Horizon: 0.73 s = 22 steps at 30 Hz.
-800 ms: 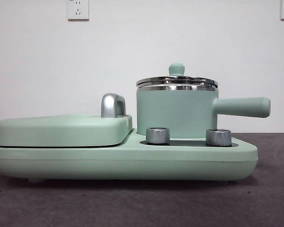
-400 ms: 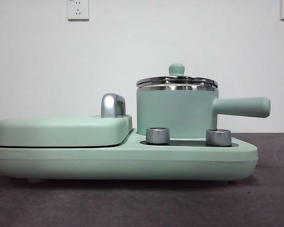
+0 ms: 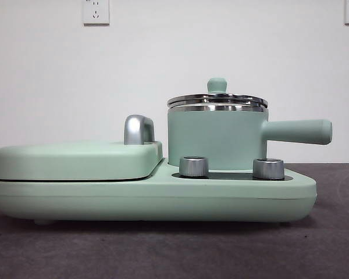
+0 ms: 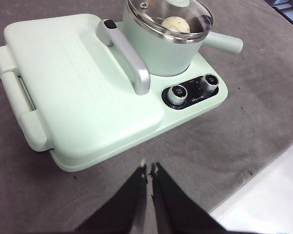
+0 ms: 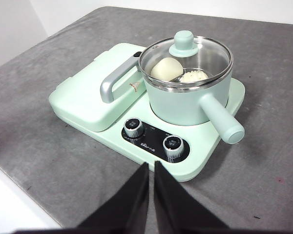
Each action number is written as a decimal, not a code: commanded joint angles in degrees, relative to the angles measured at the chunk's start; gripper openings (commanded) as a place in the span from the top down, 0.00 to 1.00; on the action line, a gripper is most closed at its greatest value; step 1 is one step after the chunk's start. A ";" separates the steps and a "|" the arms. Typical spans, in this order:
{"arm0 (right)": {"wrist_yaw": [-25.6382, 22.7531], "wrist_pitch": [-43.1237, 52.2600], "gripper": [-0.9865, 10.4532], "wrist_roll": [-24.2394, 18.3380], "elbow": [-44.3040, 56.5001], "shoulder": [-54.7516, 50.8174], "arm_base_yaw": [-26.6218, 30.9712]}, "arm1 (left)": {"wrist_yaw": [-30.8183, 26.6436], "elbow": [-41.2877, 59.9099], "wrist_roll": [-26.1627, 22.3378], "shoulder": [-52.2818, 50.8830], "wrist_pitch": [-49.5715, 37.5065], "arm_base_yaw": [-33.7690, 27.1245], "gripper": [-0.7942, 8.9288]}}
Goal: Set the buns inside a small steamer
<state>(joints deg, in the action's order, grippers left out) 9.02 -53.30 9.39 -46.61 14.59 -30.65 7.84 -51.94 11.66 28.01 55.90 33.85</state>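
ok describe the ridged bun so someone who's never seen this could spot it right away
Find the mint-green cooker on the grey table, then the steamer with the side handle standing on it behind the two knobs. Through its glass lid lie two pale buns. The ridged bun is the bumpy, flecked one nearer that handle; the other bun is smooth.

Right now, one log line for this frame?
buns: in small steamer | glass lid: on | left pincer: shut | right pincer: shut
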 commanded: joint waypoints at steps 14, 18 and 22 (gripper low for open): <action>0.00 0.66 0.90 0.07 -0.44 -0.11 -0.33 | -0.57 11.47 -0.44 -9.25 -11.10 -17.00 0.90; -0.02 0.66 0.90 0.04 -0.44 -0.11 -0.33 | -0.59 20.87 -5.99 -15.04 -26.62 -23.82 0.90; 0.00 0.66 0.90 0.07 -0.44 -0.11 -0.33 | -0.59 30.34 -14.75 -19.41 -38.91 -27.65 0.90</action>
<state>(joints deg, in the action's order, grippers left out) 9.02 -53.30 9.39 -46.61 14.57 -30.65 7.38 -23.07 2.85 8.69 19.03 6.42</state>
